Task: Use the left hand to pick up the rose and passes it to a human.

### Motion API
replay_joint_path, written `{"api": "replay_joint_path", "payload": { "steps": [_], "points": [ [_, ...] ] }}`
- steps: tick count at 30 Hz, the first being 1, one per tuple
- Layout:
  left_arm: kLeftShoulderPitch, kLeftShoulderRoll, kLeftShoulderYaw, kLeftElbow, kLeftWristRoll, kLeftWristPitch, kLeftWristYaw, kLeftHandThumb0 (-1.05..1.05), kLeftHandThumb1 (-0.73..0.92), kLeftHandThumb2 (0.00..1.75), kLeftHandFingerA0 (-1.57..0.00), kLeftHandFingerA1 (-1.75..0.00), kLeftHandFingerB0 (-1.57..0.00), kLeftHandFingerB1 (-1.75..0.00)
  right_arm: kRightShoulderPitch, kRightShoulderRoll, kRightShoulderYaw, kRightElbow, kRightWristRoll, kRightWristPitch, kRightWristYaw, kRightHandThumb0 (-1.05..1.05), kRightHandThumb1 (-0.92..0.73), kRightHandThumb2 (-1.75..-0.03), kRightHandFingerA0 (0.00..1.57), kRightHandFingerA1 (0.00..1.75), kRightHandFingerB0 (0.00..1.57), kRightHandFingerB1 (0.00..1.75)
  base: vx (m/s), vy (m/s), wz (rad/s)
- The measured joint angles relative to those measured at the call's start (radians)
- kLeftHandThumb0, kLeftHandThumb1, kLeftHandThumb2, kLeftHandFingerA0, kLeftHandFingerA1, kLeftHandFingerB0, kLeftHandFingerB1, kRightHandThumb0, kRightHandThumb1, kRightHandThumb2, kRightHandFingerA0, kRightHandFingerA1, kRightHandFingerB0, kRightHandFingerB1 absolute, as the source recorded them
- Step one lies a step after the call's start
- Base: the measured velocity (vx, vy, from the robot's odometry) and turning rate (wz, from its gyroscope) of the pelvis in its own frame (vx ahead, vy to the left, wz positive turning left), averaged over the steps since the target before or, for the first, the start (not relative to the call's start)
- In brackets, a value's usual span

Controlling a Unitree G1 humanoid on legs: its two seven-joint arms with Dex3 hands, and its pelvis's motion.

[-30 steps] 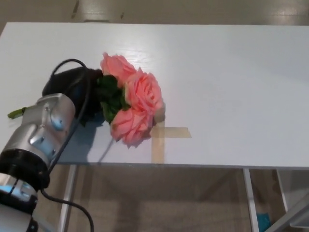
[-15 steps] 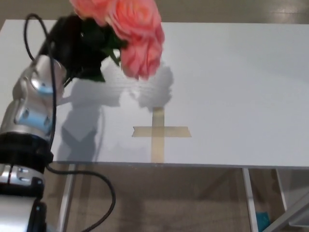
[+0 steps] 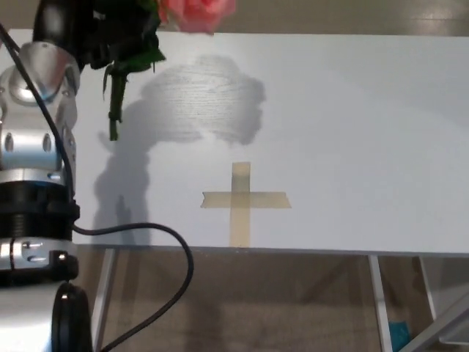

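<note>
My left hand (image 3: 77,26) is raised at the top left of the head view, black fingers shut on the rose bunch. Only the lowest pink bloom (image 3: 196,13) shows at the top edge; the rest is cut off. Dark green leaves (image 3: 135,51) and a green stem end (image 3: 113,110) hang below the hand. The roses are well above the white table (image 3: 352,117) and cast a large shadow on it. My silver left forearm (image 3: 33,147) rises along the left edge. The right hand does not show.
A cross of tan tape (image 3: 242,199) lies on the table near its front edge. A black cable (image 3: 146,242) loops from my left arm down past the table edge. Table legs and floor show below.
My left hand has lifted the roses from the table near the tape cross up and away, so that most blooms have left the top of the picture. The shadow has spread across the table.
</note>
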Motion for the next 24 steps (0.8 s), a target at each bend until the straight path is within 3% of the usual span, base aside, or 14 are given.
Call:
{"api": "replay_joint_path", "payload": {
  "steps": [13,14,24],
  "points": [
    [-0.013,-0.018,0.073,0.005,-0.165,0.089,-0.024,-0.26,0.78,0.77,-1.07,-1.45,-0.79,-1.01,-0.002,0.0,-0.002,0.0,0.001,0.004,0.003,-0.55,-0.8,-0.64,0.66,0.51,0.54,0.4,0.0,0.0,0.0],
    [-0.013,-0.018,0.073,0.004,-0.174,0.093,-0.024,-0.21,0.82,0.67,-1.06,-1.48,-0.77,-1.0,-0.002,0.0,-0.002,0.0,0.001,0.005,0.003,-0.55,-0.8,-0.64,0.65,0.51,0.55,0.4,0.0,0.0,0.0],
    [-0.011,-0.015,0.042,0.004,-0.214,0.103,-0.033,-0.22,0.84,0.65,-1.08,-1.47,-0.76,-1.03,-0.002,0.0,-0.005,0.0,0.004,0.011,0.01,-0.55,-0.8,-0.64,0.66,0.51,0.55,0.4,0.0,0.0,0.0]
  ]
}}
